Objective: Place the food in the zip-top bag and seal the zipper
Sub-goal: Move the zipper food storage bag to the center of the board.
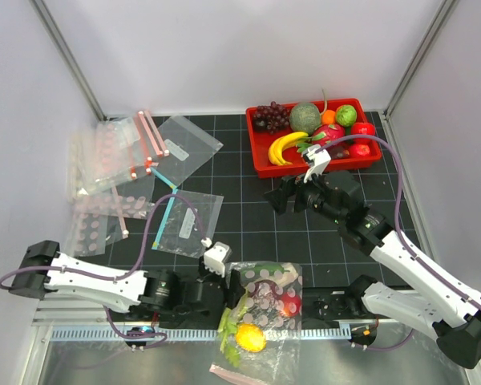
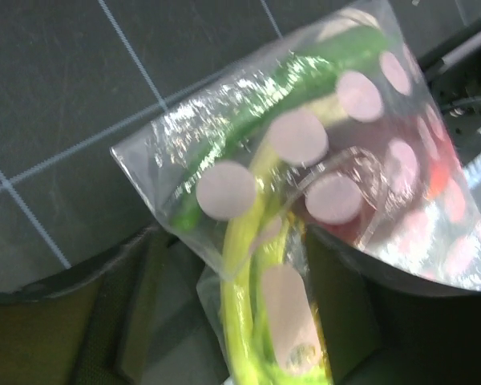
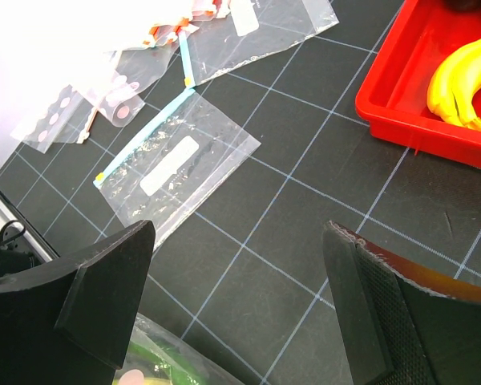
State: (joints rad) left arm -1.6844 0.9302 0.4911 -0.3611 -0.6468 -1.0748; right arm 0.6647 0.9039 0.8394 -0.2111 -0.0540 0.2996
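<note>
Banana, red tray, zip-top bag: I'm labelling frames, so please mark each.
Banana [image 1: 286, 147]: top external view, middle of its curve.
Red tray [image 1: 276, 170]: top external view, front wall.
Zip-top bag [image 1: 266, 298]: top external view, dotted film.

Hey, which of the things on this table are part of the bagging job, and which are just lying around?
Job: zip-top bag, holding celery, lemon, apple, dark green vegetable.
Lying about: red tray, banana, grapes, spare bags.
</note>
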